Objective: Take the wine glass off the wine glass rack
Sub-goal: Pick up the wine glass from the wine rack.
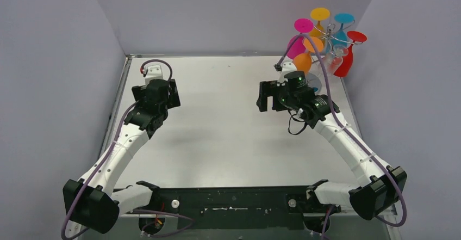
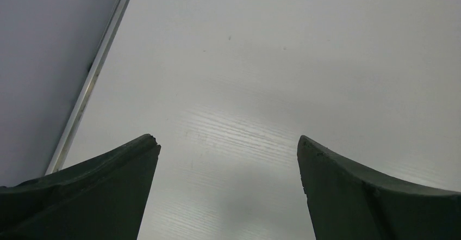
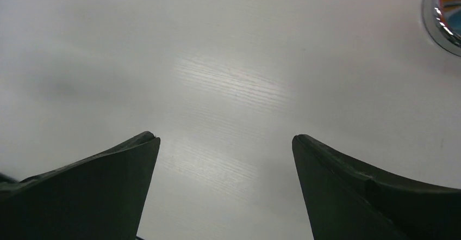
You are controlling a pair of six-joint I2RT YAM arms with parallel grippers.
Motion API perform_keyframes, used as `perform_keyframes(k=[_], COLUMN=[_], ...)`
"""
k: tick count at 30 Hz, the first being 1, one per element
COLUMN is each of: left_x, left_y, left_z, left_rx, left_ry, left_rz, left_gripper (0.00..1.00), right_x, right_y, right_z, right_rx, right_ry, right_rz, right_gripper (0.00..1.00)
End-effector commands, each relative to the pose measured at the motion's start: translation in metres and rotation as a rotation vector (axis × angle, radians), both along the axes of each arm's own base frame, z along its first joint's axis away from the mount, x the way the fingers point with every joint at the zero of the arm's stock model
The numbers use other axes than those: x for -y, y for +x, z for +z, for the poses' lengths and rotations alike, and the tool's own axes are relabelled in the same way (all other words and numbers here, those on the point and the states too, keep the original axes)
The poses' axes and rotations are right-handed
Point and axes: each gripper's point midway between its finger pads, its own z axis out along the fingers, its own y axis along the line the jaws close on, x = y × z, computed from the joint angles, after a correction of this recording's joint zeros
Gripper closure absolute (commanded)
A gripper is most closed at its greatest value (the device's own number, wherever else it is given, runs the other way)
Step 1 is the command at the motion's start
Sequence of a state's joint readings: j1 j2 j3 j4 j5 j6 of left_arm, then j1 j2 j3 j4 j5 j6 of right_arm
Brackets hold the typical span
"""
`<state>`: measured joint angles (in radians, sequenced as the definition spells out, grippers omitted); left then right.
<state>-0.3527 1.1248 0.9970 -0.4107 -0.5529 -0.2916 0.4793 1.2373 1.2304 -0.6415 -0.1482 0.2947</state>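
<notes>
White table boxed in by plain grey walls, pretty bare setup. The wine glass rack sits way back in the far right corner, and its shiny round base just peeks into the top right of the right wrist view. A bunch of coloured wine glasses hang upside down off its hooks: a pink glass, a yellow glass, a blue glass, a red glass and an orange glass. The right gripper hovers over bare table just in front of the rack, fingers spread wide, gripping nothing. The left gripper is well apart from all that, over the left side of the table near the metal edge strip, also spread wide with only table between its fingers.
</notes>
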Motion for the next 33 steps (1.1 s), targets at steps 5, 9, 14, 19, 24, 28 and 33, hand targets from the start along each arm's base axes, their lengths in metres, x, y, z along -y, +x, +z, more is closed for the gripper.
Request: perform_keyframes(k=[5, 9, 14, 19, 24, 28, 33], left_x=[-0.004, 0.018, 0.018, 0.017, 0.017, 0.017, 0.016], left_y=[-0.007, -0.016, -0.025, -0.027, -0.031, -0.037, -0.042], left_z=[-0.006, -0.013, -0.015, -0.026, -0.028, -0.036, -0.052], left_rx=[-0.034, -0.010, 0.048, 0.007, 0.004, 0.012, 0.026], left_ry=[0.047, -0.036, -0.128, -0.156, -0.142, -0.143, -0.151], left_rz=[-0.033, -0.173, -0.149, -0.138, -0.164, -0.181, -0.182], left_gripper=[0.03, 0.03, 0.03, 0.03, 0.03, 0.03, 0.03], right_x=[0.077, 0.108, 0.136, 0.165, 0.197, 0.209, 0.221], right_y=[0.025, 0.023, 0.016, -0.002, -0.011, -0.008, -0.005], right_z=[-0.004, -0.012, -0.014, -0.018, -0.006, -0.002, 0.002], right_rx=[0.091, 0.040, 0.030, 0.038, 0.080, 0.061, 0.044], right_ry=[-0.098, -0.052, -0.009, 0.031, 0.096, 0.196, 0.315], right_rz=[-0.507, -0.588, -0.669, -0.847, -0.952, -0.947, -0.971], right_gripper=[0.00, 0.00, 0.00, 0.00, 0.00, 0.05, 0.10])
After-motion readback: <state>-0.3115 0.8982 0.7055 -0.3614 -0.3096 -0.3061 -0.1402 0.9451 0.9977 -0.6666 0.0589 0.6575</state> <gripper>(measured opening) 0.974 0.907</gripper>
